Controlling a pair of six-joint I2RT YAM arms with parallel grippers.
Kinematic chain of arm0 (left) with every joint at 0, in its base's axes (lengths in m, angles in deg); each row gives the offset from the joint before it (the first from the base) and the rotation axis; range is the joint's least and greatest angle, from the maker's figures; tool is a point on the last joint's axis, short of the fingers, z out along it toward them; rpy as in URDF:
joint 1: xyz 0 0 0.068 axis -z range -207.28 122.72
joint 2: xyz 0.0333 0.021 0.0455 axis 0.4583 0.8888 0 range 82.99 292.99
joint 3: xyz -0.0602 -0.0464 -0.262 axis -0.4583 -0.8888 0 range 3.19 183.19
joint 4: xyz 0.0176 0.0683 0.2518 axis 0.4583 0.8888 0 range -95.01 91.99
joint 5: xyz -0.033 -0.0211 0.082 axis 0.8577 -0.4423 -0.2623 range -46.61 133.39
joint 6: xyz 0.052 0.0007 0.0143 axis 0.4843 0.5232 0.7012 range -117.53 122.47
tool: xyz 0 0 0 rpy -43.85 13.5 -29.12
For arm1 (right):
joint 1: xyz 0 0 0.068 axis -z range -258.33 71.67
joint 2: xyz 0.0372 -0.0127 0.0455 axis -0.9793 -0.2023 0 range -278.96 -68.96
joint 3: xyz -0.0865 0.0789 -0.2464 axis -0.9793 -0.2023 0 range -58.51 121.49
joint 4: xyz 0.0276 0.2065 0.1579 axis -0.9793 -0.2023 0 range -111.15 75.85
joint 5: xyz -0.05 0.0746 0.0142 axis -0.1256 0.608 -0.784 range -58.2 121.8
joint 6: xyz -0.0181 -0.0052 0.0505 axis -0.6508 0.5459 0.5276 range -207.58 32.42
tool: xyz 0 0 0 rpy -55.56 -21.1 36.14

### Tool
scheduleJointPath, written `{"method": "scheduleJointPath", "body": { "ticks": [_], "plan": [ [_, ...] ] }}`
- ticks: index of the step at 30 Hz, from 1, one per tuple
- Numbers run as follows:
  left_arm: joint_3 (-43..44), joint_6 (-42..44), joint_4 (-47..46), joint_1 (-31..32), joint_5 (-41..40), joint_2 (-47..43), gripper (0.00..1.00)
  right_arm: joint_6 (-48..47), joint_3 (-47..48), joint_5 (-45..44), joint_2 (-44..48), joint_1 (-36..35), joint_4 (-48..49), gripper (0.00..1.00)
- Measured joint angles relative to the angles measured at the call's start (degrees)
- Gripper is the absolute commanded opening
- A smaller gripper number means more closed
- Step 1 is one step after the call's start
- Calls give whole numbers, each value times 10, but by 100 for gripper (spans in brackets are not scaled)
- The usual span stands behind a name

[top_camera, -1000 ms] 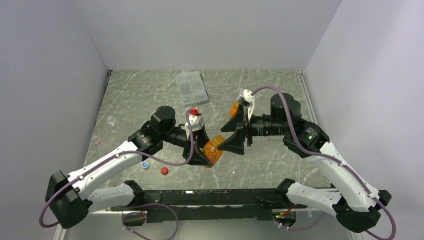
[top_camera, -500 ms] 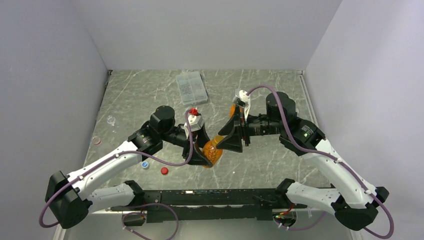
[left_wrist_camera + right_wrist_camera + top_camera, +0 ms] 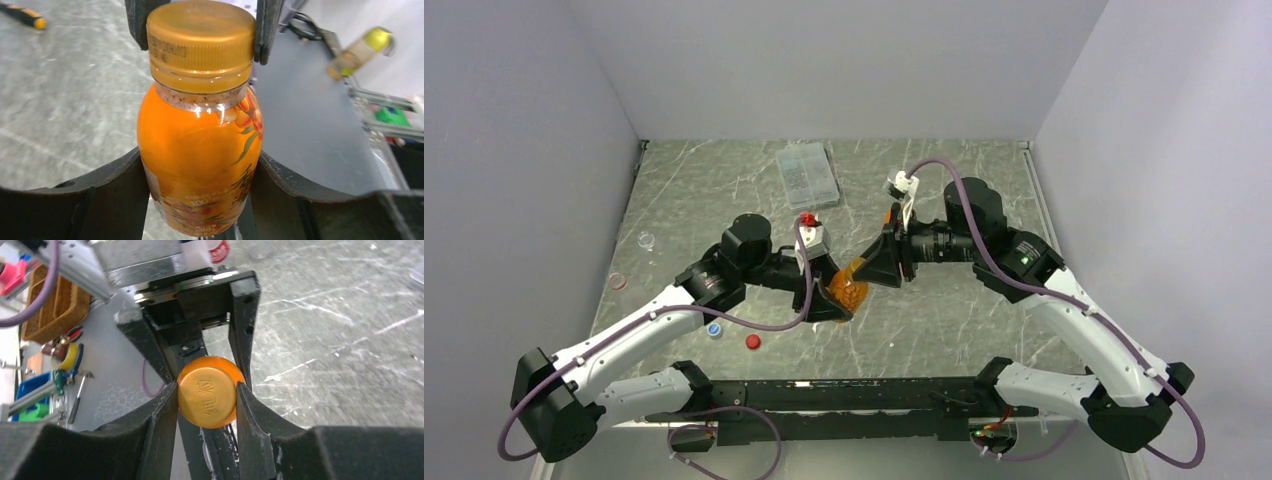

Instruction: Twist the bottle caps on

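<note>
We grip the orange bottle (image 3: 200, 165) by its body in our left gripper (image 3: 834, 298), over the table (image 3: 724, 200) middle. Our right gripper (image 3: 206, 396) pinches its orange cap (image 3: 201, 45). Tightening step, we judge: next, twist right while left holds firm.

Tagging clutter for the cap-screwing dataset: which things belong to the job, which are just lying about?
Job: orange see-through plastic bottle, left gripper holding it; round orange plastic cap, right gripper on it.
Lying about: flat clear compartment box; clear round dish; red plastic cap; blue-and-white cap.
</note>
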Motion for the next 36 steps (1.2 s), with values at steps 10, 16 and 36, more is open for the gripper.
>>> {"method": "scheduleJointPath", "body": {
  "ticks": [10,16,36],
  "plan": [
    [13,49,40,0,-218,9,0,131,31,-165,-68,4,-13,5],
    [29,72,41,0,-311,46,0,213,57,-291,-119,-10,-18,5],
    [-18,42,-19,-6,-312,33,0,176,56,-282,-25,14,7,100]
  ]
}}
